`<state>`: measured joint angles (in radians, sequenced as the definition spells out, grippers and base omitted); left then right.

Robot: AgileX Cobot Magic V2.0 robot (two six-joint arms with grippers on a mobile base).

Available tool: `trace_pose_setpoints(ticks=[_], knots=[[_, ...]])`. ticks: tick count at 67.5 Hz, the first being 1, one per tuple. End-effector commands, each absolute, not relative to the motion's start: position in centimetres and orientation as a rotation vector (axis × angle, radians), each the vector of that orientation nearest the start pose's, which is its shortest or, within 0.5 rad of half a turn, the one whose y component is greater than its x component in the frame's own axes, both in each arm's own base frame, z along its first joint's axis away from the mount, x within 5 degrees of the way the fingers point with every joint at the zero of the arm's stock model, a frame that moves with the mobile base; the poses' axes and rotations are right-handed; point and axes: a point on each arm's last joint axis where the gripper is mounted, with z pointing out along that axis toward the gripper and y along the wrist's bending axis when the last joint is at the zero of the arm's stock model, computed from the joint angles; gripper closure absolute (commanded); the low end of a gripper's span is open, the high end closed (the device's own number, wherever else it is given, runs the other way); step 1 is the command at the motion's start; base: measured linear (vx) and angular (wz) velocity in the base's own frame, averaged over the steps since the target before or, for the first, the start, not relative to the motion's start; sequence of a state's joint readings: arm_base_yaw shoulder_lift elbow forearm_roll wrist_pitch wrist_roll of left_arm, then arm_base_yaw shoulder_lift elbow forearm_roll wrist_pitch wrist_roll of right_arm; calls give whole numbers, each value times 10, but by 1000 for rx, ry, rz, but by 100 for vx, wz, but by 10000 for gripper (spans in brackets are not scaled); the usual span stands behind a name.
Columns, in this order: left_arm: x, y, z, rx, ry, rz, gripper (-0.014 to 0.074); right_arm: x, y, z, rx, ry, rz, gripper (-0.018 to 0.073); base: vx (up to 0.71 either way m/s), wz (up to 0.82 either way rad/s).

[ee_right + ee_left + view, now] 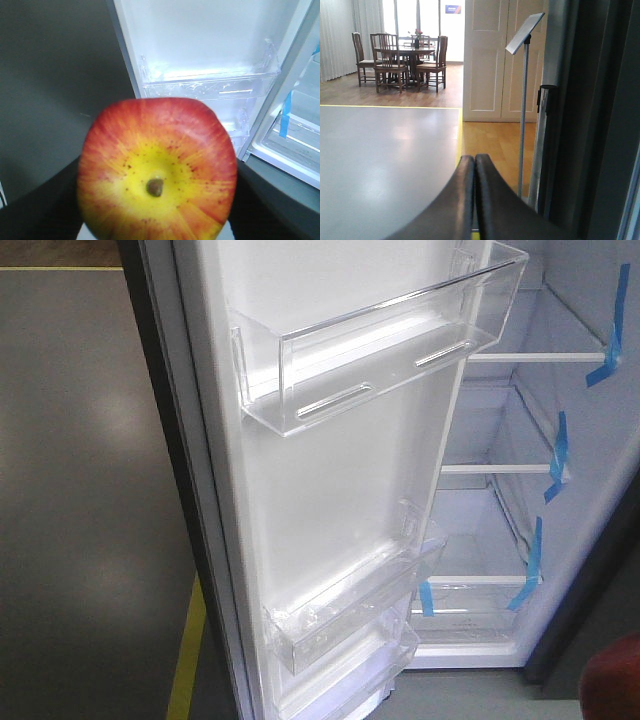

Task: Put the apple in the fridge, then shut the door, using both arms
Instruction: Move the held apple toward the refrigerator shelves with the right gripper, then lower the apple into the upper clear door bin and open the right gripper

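One step in hand: carry. Right gripper (156, 215): jaws clamped on apple (157, 170), lower centre, before open door (330, 490). Left gripper (474, 195): jaws together. Next, judged: steer right onto fridge (600, 500) shelf (485, 470).

- The door (330, 470) lining is seen as smooth white plastic; its bins (380, 350) are of clear, glossy plastic.
- The apple (157, 170) skin is shown smooth and finely speckled, with a dull sheen.
- The tape strips (610, 340) appear matt.
- The grey floor (380, 165) is finished smooth, with a soft sheen.
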<state>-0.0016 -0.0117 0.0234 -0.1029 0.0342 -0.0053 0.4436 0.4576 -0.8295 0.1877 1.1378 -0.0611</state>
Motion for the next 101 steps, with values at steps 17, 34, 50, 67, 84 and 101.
trace_pose_setpoints(ticks=[17,34,50,67,84,101], knots=[[56,0,202,-90,1461,-92,602,41,37,369,-551,2115,457,363,0,0],[56,0,202,-90,1461,-92,602,41,37,369,-551,2115,457,363,0,0],[56,0,202,-90,1461,-92,602,42,37,371,-540,2087,457,363,0,0],[56,0,202,-90,1461,-92,602,59,39,394,-419,1871,461,363,0,0],[56,0,202,-90,1461,-92,602,104,56,450,-336,1659,464,358,0,0],[56,0,202,-90,1461,-92,602,159,80,496,-324,1552,440,356,0,0]])
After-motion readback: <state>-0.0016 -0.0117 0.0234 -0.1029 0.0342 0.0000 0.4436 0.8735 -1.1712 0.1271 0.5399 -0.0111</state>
